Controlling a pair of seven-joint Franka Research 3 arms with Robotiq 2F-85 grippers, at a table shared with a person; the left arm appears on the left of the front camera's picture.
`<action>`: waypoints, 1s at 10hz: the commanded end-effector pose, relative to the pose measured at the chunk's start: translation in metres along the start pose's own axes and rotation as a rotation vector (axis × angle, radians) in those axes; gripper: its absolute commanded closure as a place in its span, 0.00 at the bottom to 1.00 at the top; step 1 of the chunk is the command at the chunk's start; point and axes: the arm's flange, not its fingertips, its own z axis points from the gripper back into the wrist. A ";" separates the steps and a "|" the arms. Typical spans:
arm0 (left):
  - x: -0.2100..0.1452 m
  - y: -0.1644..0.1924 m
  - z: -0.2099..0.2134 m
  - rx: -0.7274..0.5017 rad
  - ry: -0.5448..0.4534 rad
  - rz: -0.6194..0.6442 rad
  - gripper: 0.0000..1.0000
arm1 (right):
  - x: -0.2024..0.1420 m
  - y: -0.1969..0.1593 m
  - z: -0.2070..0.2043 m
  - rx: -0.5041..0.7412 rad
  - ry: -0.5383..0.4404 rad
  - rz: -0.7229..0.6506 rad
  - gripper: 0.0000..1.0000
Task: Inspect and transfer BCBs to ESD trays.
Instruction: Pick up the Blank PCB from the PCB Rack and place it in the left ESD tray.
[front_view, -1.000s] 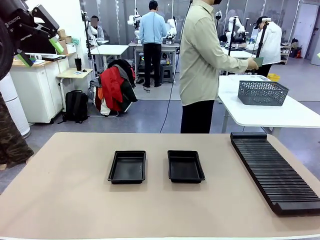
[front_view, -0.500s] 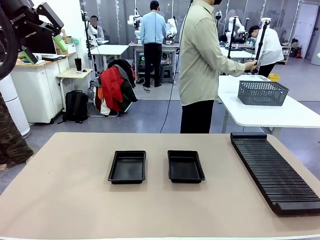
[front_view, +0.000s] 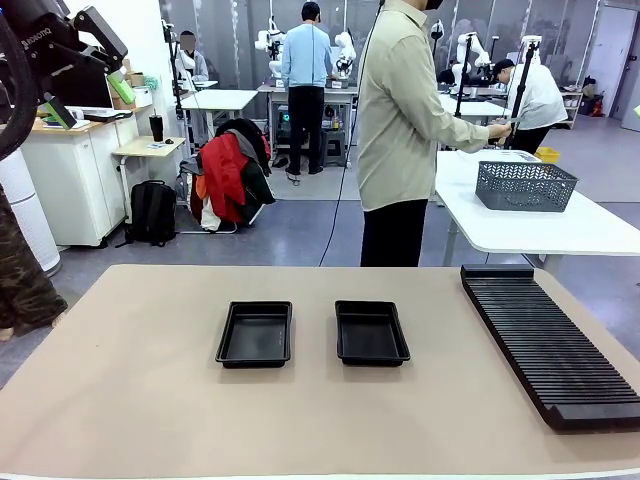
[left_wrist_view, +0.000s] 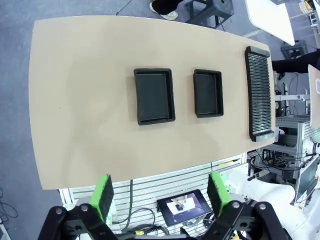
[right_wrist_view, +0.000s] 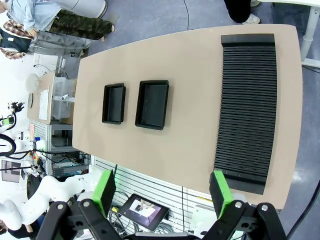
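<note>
Two black ESD trays lie side by side at mid-table, both bare inside: the left tray (front_view: 254, 334) (left_wrist_view: 154, 96) (right_wrist_view: 114, 103) and the right tray (front_view: 371, 332) (left_wrist_view: 207, 93) (right_wrist_view: 152, 104). No BCB is in view. My left gripper (front_view: 88, 100) (left_wrist_view: 161, 195) hangs high at the upper left, well clear of the table, open with nothing between its green pads. The right gripper (right_wrist_view: 162, 192) is also high above the table and open. A person (front_view: 405, 130) stands beyond the far edge, turned away with a hand (front_view: 498, 130) over a white side table.
A long black slotted rack (front_view: 545, 340) (left_wrist_view: 260, 94) (right_wrist_view: 247, 107) runs along the table's right side. A grey mesh basket (front_view: 525, 185) sits on the white side table behind. The tan tabletop (front_view: 130, 380) is bare around the trays.
My left gripper has barely moved at the upper left. A green flat thing seen at the person's hand a second ago no longer shows plainly. Trays and rack have not moved.
</note>
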 end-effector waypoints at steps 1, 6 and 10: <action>-0.001 -0.001 0.001 0.000 -0.004 -0.002 0.00 | 0.000 0.000 0.000 0.000 0.000 0.000 0.00; -0.001 -0.001 0.001 0.000 -0.004 -0.002 0.00 | 0.000 0.000 0.000 0.000 0.000 0.000 0.00; -0.001 -0.001 0.001 0.000 -0.004 -0.002 0.00 | 0.000 0.000 0.000 0.000 0.000 0.000 0.00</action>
